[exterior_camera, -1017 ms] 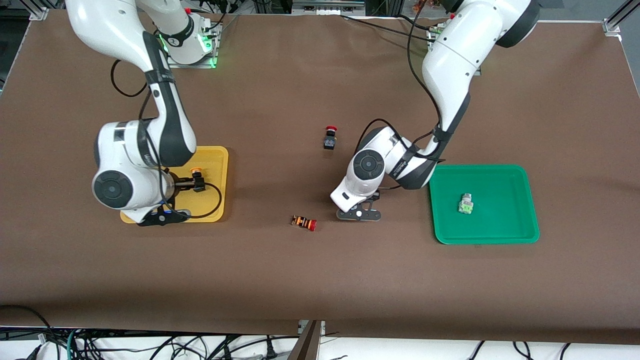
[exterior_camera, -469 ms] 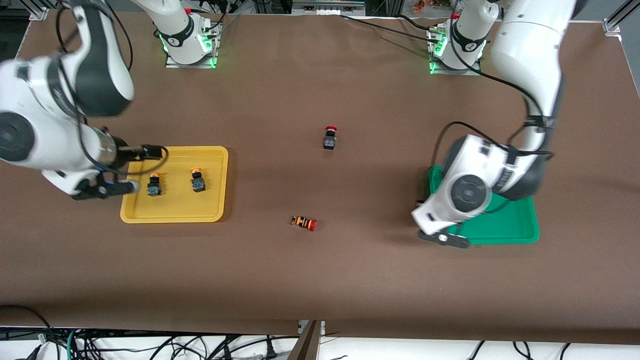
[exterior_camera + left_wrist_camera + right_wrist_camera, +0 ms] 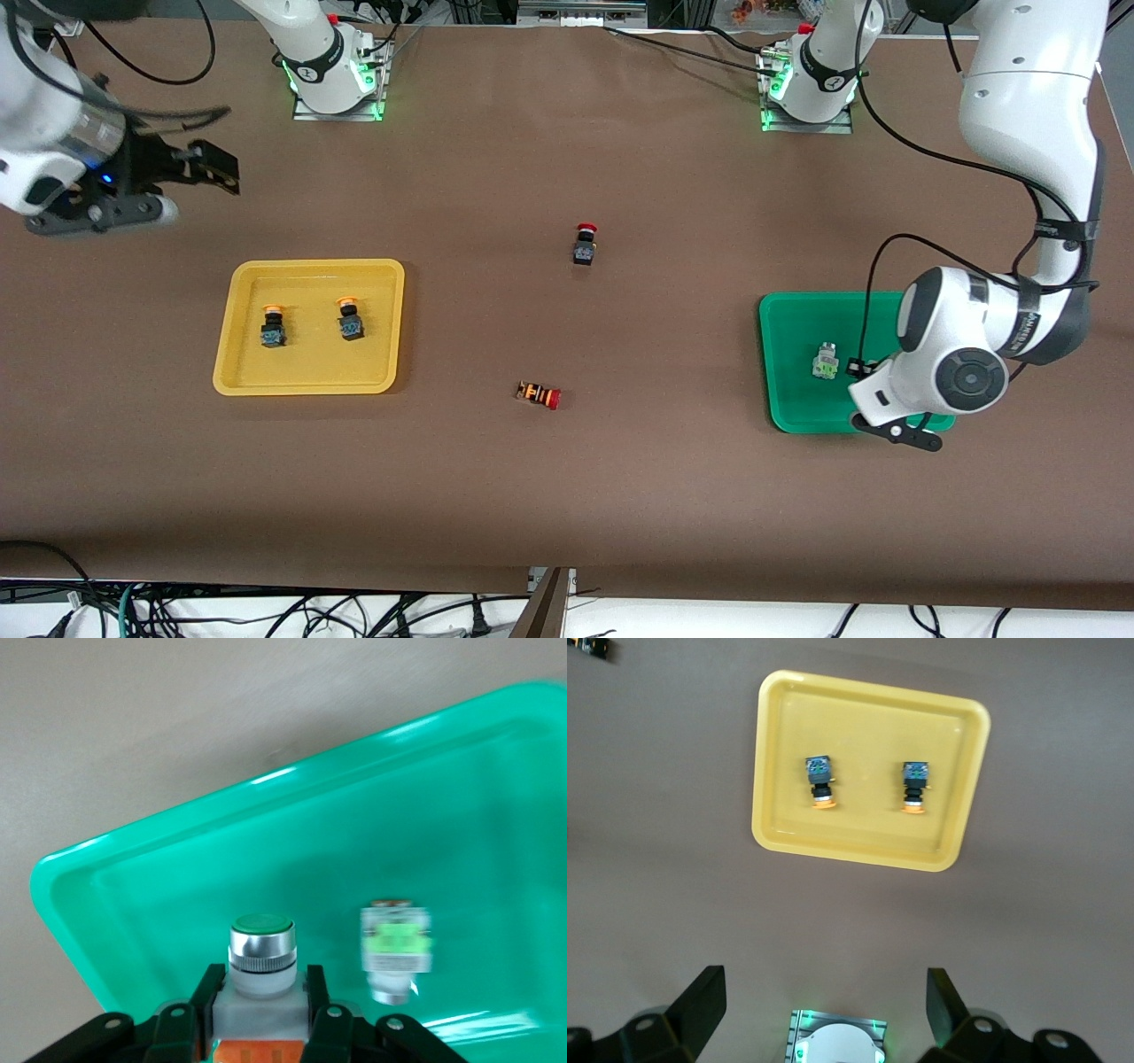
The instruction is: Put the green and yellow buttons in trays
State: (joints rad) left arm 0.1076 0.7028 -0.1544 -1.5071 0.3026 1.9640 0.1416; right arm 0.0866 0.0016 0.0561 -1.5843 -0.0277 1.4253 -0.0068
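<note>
Hovering over the green tray point(image 3: 788, 310), the left claw point(image 3: 261, 1028) is clamped on a green-capped button point(image 3: 260, 950) by its white body, cap pointing away from the wrist so the switch can be set down inside the rim. It hangs beside the other green button point(image 3: 826, 361), which already lies on the tray floor; from the left wrist view the two look apart, which should leave room for the drop.

Both yellow-capped buttons point(image 3: 273, 326) point(image 3: 349, 320) lie side by side in the yellow tray point(image 3: 310, 383), so that half looks done. Accordingly the right claw point(image 3: 190, 168) is up over bare worktop point(image 3: 567, 496) near the right arm's end, its jaws spread wide and empty, waiting.

A red-capped black switch point(image 3: 584, 245) and a red-capped orange-striped switch point(image 3: 539, 394) sit on the worktop between the trays, left out because they match neither colour.
</note>
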